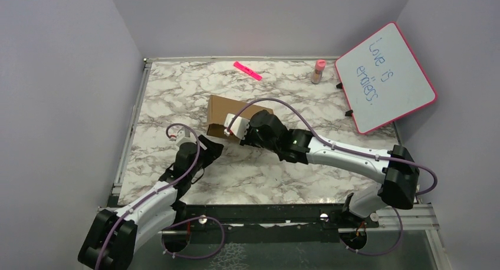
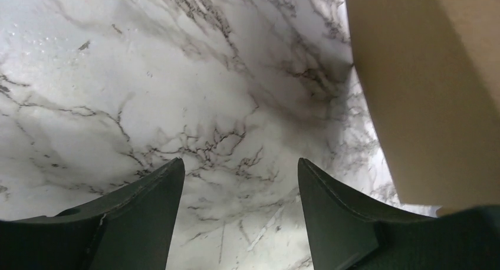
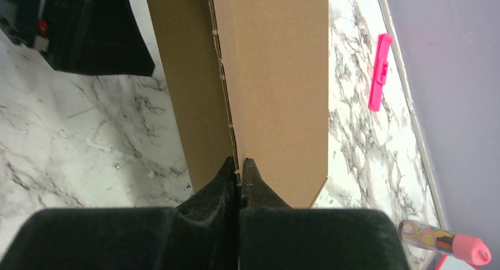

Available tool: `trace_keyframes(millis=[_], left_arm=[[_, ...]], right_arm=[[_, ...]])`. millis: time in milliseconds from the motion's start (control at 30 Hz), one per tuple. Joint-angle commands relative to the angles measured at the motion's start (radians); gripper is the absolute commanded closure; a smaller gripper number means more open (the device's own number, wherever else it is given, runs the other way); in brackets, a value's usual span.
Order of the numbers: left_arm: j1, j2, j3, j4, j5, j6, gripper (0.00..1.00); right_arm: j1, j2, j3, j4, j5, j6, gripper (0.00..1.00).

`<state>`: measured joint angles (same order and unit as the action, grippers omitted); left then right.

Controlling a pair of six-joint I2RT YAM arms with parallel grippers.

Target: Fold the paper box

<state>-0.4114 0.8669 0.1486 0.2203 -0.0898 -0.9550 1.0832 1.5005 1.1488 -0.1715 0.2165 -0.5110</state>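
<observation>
The paper box point(image 1: 227, 109) is brown cardboard, partly folded, lying mid-table. In the right wrist view the paper box point(image 3: 277, 75) runs away from the camera, with one wall standing along a perforated crease. My right gripper point(image 3: 239, 171) is shut on the near edge of that wall; from above, the right gripper point(image 1: 232, 130) sits at the box's front side. My left gripper point(image 2: 240, 167) is open over bare marble with nothing between its fingers. The paper box point(image 2: 424, 93) stands just to its right. From above, the left gripper point(image 1: 211, 147) is close to the box's front-left corner, apart from it.
A pink marker point(image 1: 247, 70) lies near the back edge, and a small pink-capped bottle point(image 1: 318, 71) stands at the back right. A pink-framed whiteboard point(image 1: 386, 78) leans at the right corner. Grey walls enclose the marble table point(image 1: 177, 93) on three sides.
</observation>
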Motion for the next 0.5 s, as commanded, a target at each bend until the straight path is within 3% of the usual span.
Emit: trace_keyframes(millis=[0, 467], left_arm=[[-0.036, 0.006, -0.014, 0.177, -0.101, -0.081, 0.28], [-0.095, -0.117, 0.047, 0.177, -0.077, -0.146, 0.28]], right_arm=[[0.000, -0.024, 0.078, -0.095, -0.086, 0.086, 0.99], [-0.014, 0.063, 0.328, -0.366, -0.181, 0.184, 0.99]])
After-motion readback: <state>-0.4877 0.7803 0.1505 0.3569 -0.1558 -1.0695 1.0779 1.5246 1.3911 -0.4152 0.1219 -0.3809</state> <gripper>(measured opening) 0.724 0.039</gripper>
